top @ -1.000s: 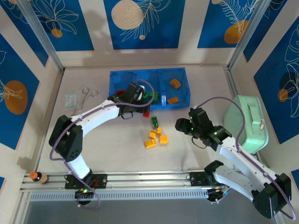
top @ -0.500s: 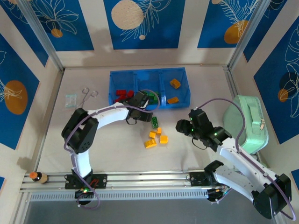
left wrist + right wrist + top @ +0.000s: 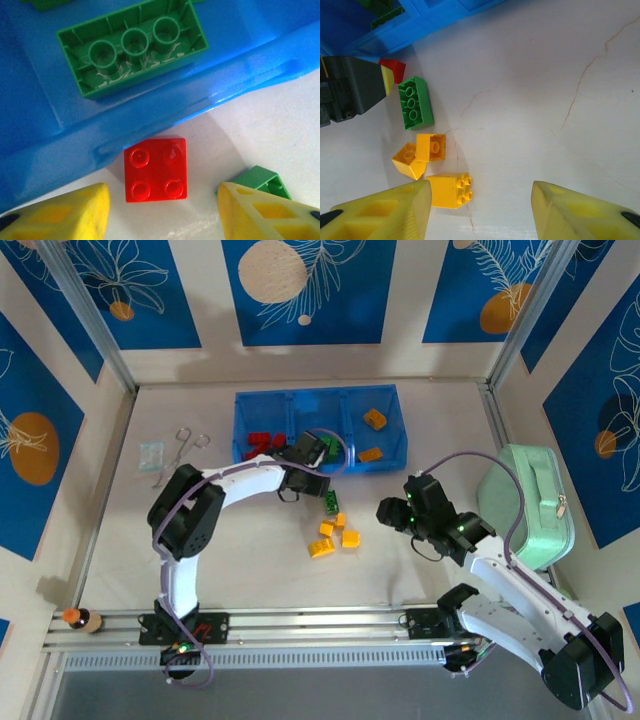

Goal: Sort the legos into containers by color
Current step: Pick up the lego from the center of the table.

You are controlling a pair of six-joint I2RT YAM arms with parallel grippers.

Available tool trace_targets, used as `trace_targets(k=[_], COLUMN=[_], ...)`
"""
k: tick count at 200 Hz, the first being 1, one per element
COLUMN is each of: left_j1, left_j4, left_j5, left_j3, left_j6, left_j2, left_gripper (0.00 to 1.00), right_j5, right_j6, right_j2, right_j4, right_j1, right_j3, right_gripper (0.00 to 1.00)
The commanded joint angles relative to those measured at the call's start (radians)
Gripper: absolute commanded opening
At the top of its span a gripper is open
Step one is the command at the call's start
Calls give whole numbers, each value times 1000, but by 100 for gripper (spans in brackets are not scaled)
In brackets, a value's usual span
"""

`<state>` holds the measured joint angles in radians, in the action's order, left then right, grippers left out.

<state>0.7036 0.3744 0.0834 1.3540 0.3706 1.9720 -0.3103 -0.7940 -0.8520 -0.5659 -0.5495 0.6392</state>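
Close view from the left wrist: your left end effector (image 3: 161, 210) hangs open over a red brick (image 3: 156, 169). The brick lies studs up on the white tabletop (image 3: 280, 115), its far edge touching or just short of the outer wall of the blue tray (image 3: 75, 150). Nothing is gripped. The 2 yellow fingertips (image 3: 60, 215) stand on either side of the brick's near edge, apart from it. A loose green brick (image 3: 257, 181) lies just beside the right-hand fingertip, so that finger looks the likelier one to snag. Keep the jaws centred on the red piece and lower straight down until the pads bracket its flat sides, not its corners. Because the tray wall stands at the far side, close across the 2 free sides, then lift above the rim before you travel. Seen from above, other red bricks (image 3: 262, 443) lie in the tray's left compartment, so that is the likely drop. An upturned green brick (image 3: 132, 47) lies in the middle compartment and 2 orange bricks (image 3: 375, 418) in the right. Your right end effector (image 3: 480, 205) is also open and empty, hovering over bare tabletop just beside a cluster of yellow bricks (image 3: 447, 190). Hold it apart from the left arm's path while you grip.
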Motion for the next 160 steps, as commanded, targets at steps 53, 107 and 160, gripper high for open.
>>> trace_targets(k=[53,107,160], left_j1=[4,4,22], left_j4=[14,15,13], left_j5=[26,44,49], left_j3=[45,38,-29], left_j6=[-23,-35,-18], left_j2=[64,59,-25], left_gripper=[53,45,37], right_j5=[5,12,8], right_j6=[-10,-11,-10], right_j2=[26,24,28], right_j4=[-8,0,-6], right_j1=[19,24,25], right_j3=[-19,-22,-22], right_gripper=[55,55,55])
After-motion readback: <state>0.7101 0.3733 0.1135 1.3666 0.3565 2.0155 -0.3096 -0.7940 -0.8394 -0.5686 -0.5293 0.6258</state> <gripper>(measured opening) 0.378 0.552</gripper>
